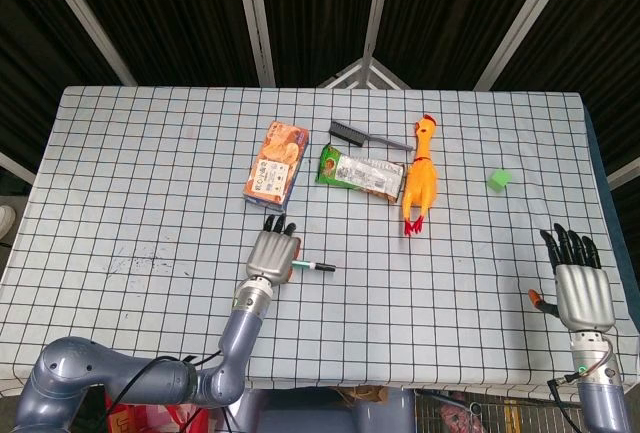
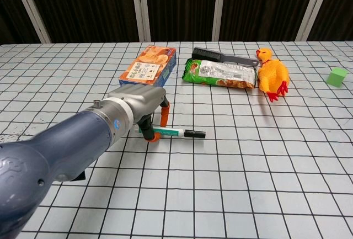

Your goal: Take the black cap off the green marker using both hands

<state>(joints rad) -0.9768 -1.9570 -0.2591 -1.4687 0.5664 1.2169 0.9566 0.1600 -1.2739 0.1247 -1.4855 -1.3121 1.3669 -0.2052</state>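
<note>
left hand (image 2: 142, 108): we find it low over the desk (image 1: 130, 183), fingers curled down around the rear end of the green marker (image 2: 171, 133), orange fingertips (image 2: 151, 135) at the barrel; it grips the marker.

green marker: we note it held just off the desk, near the front centre, barrel running rightward out of the left hand; black cap (image 2: 194, 134) on, at the free right end.

right hand (image 1: 577, 278): we see it at the desk's front right corner, well apart from the marker, fingers straight and spread, holding nothing.

further out, along the far side: orange box (image 1: 275, 165); green snack packet (image 1: 362, 173); black comb (image 1: 365, 137) behind the packet; yellow rubber chicken (image 1: 421, 176) just beside the packet; green cube (image 1: 499, 179), alone to the right.
</note>
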